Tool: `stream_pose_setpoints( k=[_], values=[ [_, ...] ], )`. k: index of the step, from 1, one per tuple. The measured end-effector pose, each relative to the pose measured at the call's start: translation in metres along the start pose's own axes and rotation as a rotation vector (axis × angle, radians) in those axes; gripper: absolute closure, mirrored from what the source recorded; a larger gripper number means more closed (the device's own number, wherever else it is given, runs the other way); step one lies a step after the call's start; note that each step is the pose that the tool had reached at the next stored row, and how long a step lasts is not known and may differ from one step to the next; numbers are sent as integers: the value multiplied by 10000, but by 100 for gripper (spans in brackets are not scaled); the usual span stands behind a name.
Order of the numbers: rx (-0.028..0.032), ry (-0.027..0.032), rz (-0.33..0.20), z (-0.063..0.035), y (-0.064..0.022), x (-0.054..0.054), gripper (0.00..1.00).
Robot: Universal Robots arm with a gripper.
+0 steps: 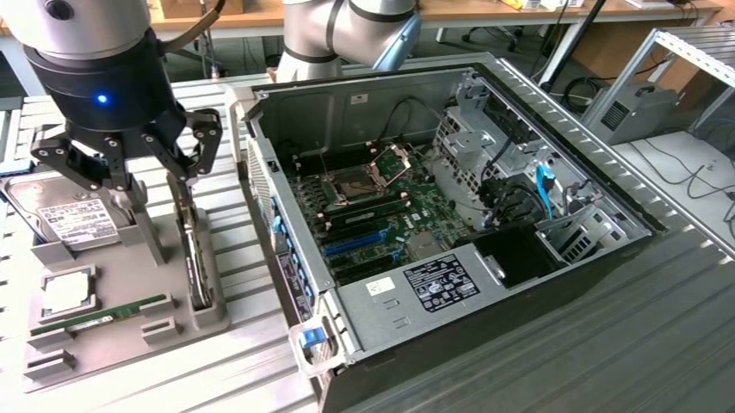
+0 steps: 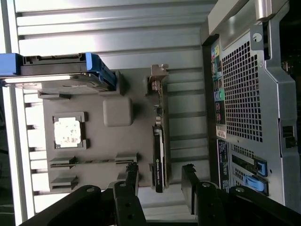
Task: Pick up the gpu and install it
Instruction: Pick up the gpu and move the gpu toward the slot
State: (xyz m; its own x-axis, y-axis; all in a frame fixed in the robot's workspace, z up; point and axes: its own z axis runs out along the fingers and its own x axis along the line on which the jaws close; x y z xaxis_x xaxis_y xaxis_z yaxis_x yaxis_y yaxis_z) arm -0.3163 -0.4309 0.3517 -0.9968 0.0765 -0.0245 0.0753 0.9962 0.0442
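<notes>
Wrist view: we see the gripper (image 2: 160, 182) spread open over the gpu (image 2: 160, 150), which stands on edge in its gray holder (image 2: 117, 141), easy to pinch.

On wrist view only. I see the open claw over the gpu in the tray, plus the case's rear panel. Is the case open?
Observer: Yes. The case lies on its side with the side panel off and the motherboard exposed.
Operator: Expansion slots free?
Observer: The blue slots look empty; no card is seated there.
Operator: How low is the claw?
Observer: The claw hangs low over the grey tray, its tips near the top edge of the gpu. I cannot tell if they touch.
</notes>
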Motion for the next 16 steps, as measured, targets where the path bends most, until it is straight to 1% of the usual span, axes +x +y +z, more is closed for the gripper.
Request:
stream_pose_setpoints(
  k=[4, 10, 16],
  values=[
    [0, 1, 0, 31, -1, 1, 50],
    [-5, -3, 0, 46, -2, 1, 50],
    [-1, 1, 0, 128, -6, 3, 50]
  ],
)
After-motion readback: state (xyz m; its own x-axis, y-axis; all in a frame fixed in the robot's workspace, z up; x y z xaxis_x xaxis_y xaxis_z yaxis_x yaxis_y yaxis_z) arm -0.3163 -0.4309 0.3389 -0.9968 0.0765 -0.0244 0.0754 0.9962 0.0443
